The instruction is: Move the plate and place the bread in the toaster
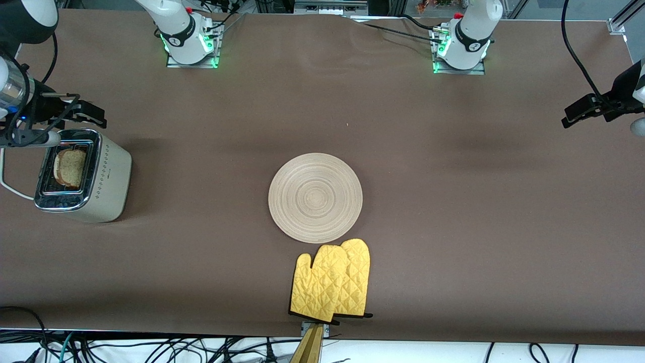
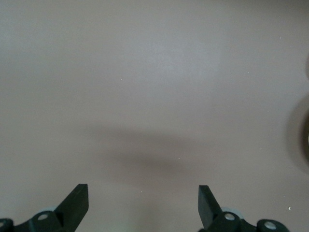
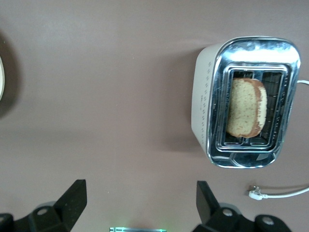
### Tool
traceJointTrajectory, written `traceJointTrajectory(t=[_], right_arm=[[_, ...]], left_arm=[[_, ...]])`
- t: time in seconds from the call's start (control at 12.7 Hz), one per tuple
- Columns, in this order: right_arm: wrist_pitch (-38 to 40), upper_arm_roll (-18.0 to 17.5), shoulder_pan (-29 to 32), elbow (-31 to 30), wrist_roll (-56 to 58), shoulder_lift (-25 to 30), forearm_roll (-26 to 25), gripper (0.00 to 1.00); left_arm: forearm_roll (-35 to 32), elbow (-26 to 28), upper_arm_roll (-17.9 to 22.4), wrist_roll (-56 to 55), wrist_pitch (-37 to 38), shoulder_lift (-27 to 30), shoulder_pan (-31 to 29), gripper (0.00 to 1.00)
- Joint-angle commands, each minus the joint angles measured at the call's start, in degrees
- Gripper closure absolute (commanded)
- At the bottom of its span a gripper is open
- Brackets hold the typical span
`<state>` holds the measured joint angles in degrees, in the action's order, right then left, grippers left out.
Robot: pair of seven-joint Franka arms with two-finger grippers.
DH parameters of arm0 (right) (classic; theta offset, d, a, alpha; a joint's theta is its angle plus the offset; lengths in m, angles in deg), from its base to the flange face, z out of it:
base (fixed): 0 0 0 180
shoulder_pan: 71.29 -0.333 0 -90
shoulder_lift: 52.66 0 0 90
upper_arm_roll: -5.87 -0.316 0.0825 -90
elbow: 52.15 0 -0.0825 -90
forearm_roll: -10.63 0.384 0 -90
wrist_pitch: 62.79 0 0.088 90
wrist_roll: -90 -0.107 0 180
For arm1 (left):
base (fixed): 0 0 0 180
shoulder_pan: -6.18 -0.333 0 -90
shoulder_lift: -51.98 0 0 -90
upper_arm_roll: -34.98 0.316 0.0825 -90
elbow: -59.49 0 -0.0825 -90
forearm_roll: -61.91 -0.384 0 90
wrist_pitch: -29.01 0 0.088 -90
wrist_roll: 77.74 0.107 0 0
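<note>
The cream-white toaster (image 1: 83, 182) stands at the right arm's end of the table. The bread (image 1: 69, 168) sits upright in one of its slots. The right wrist view shows the toaster (image 3: 246, 101) and the bread (image 3: 246, 107) from above. The round wooden plate (image 1: 315, 197) lies bare at the middle of the table. My right gripper (image 1: 93, 115) hangs open and empty in the air by the toaster; its fingers stand wide apart in its own view (image 3: 141, 198). My left gripper (image 1: 572, 117) is open and empty over bare table at the left arm's end, also seen in its own view (image 2: 143, 200).
A pair of yellow oven mitts (image 1: 330, 282) lies nearer to the front camera than the plate, at the table's edge. The toaster's white cord (image 1: 7, 186) runs off the table's end; its plug (image 3: 256, 193) lies on the table.
</note>
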<state>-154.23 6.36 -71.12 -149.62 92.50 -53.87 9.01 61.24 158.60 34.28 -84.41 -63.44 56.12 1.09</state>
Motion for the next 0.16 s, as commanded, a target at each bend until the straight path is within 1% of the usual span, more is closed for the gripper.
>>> traceJointTrajectory(t=[0.0,0.08], right_arm=[[-1.5,4.5,-2.9,-1.4,0.0,1.4,2.2,0.00],[-1.4,4.5,-2.8,-1.1,0.5,1.4,2.0,0.00]], left_arm=[[-1.5,-0.8,-0.3,-0.8,0.7,0.1,0.2,0.00],[-1.5,-0.8,-0.3,-0.8,0.7,0.2,0.2,0.00]])
